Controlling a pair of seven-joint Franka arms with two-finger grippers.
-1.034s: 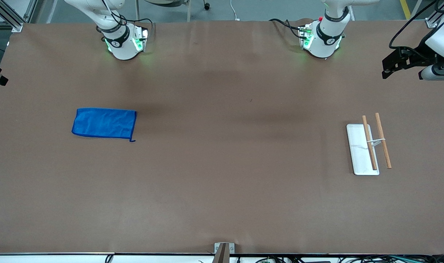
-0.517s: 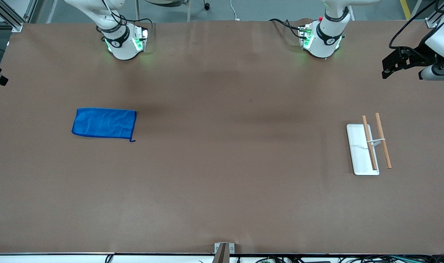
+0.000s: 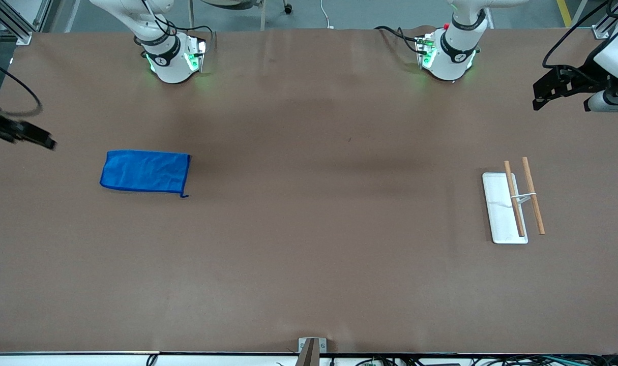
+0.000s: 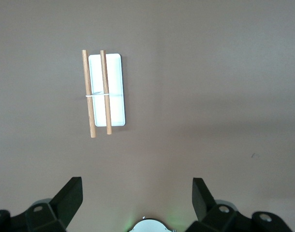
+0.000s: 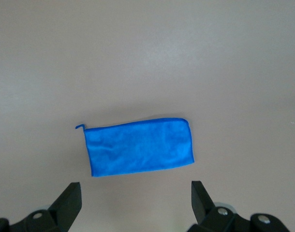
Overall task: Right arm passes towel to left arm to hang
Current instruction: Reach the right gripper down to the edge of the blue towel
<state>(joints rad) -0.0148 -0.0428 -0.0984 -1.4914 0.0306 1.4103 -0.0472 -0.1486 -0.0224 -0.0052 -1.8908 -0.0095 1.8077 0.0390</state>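
Lying flat on the brown table (image 3: pixel 309 254), the towel (image 3: pixel 145 172) sits toward the right arm's end, folded into a bright blue rectangle with a dark stitched hem and a small tag poking out at one corner. Nothing touches it. The right gripper (image 5: pixel 135 205) hangs in the air above the table's edge at that same end, and its wrist view looks straight down on the towel (image 5: pixel 139 146), which lies just ahead of the two black fingers (image 5: pixel 70 200); those fingers are spread wide with nothing between them. In the front view only a dark part of that gripper (image 3: pixel 21 132) shows at the frame's edge, with a cable looping above it. The left gripper (image 4: pixel 138 203) is held up over the table near the left arm's end, its fingers (image 4: pixel 201 195) likewise spread apart and empty. Its wrist view looks down on a rack (image 4: pixel 103 92): a white flat base with two wooden rods tied across by a thin white band. In the front view the rack (image 3: pixel 512 203) rests on the table toward the left arm's end, well apart from the towel, with the left gripper (image 3: pixel 555 87) up above the table's edge there.
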